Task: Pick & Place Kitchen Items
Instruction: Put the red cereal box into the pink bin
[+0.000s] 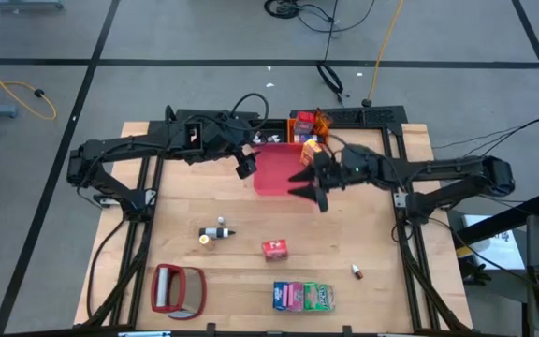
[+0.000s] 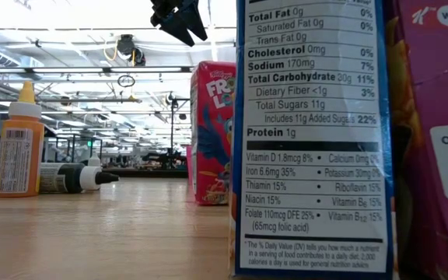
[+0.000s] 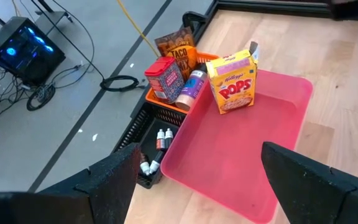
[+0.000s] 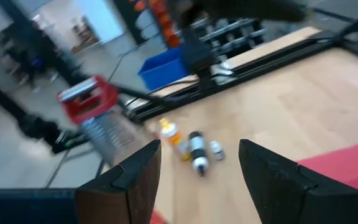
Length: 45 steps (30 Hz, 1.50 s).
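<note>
Your yellow Pops carton stands upright in the red tray, at the tray's far edge, just beside an orange basket that holds a red tin, a purple jar and a brown taco packet. Tiny white-and-brown bottles sit in a dark holder next to the basket.

In the high view, the tray lies at the upper centre of the frame. Lower down on the surface you have a yellow bottle and a dark-and-white bottle touching or nearly so at centre left, a small red carton at centre, a row of pink, green and blue packets at lower centre, and a small red container to their right. The red-framed silvery object lies at the lower left.

The left pincer hovers just left of the tray, wide open and holding nothing, as its wrist view confirms. The right pincer hangs at the tray's right edge, also spread open and empty.

In the low view, a blue nutrition-panel carton fills the right foreground.
</note>
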Each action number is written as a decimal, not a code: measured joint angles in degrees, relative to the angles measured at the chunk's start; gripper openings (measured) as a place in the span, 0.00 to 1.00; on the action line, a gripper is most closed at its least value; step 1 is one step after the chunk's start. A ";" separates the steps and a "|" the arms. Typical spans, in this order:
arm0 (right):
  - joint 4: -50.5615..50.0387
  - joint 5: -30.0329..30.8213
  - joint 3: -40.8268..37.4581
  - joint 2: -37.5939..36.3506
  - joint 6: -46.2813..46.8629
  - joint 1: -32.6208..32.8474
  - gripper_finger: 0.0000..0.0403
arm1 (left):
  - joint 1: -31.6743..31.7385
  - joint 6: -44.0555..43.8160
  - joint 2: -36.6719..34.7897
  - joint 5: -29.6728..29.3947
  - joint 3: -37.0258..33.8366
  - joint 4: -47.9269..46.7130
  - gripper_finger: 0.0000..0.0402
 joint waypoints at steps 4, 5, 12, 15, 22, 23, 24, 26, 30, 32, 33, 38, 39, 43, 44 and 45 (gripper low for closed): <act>-0.27 0.06 0.00 0.08 -2.67 4.87 0.52 | -0.02 0.00 0.00 0.00 0.00 0.02 0.83; -0.14 0.08 0.00 0.33 -2.82 6.01 0.52 | -0.01 0.00 0.00 0.00 0.00 0.02 0.83; -0.62 1.84 0.02 0.96 -2.61 12.51 0.52 | -0.02 -0.01 0.00 0.00 0.00 0.02 0.83; -0.88 1.86 0.02 1.11 -4.00 14.68 0.52 | 0.00 -0.58 0.00 0.00 0.00 0.03 0.83; -0.73 1.94 0.07 3.90 -9.44 18.95 0.52 | -0.02 -0.83 0.00 0.02 0.00 0.06 0.83; -1.05 1.97 0.07 4.56 -10.64 19.53 0.52 | 0.00 -0.82 0.00 0.02 0.00 0.07 0.83; -1.48 1.97 0.07 5.41 -11.70 20.08 0.52 | 0.00 -0.82 0.00 0.02 0.00 0.07 0.83; -2.13 3.06 0.07 7.10 -13.01 20.90 0.52 | 0.00 -0.89 0.00 0.02 0.00 0.04 0.83; -2.51 3.63 0.07 9.43 -13.99 21.21 0.52 | -0.02 -2.18 0.00 0.04 0.00 0.04 0.83; -4.19 5.33 0.07 10.24 -13.98 21.20 0.52 | 0.00 -2.68 0.00 0.04 0.00 0.00 0.83; -5.05 6.42 0.07 10.95 -14.01 21.21 0.52 | -0.01 -2.89 0.00 0.04 0.00 -0.11 0.83; -3.97 8.31 0.04 14.97 -13.79 21.20 0.52 | 0.00 -3.54 0.00 0.07 0.00 -0.27 0.83; -3.24 7.99 0.07 15.87 -13.53 21.20 0.52 | 0.00 -3.56 0.00 0.07 0.00 -0.31 0.83; -2.97 7.69 0.02 17.95 -12.01 20.94 0.52 | 0.12 -3.58 0.00 0.00 0.00 -0.28 0.83; -2.88 7.70 0.04 17.99 -11.55 20.82 0.52 | 0.16 -3.58 0.00 -0.01 0.00 -0.29 0.83; -3.12 7.78 0.04 18.00 -11.50 20.79 0.52 | 0.27 -3.58 0.00 -0.04 0.00 -0.31 0.83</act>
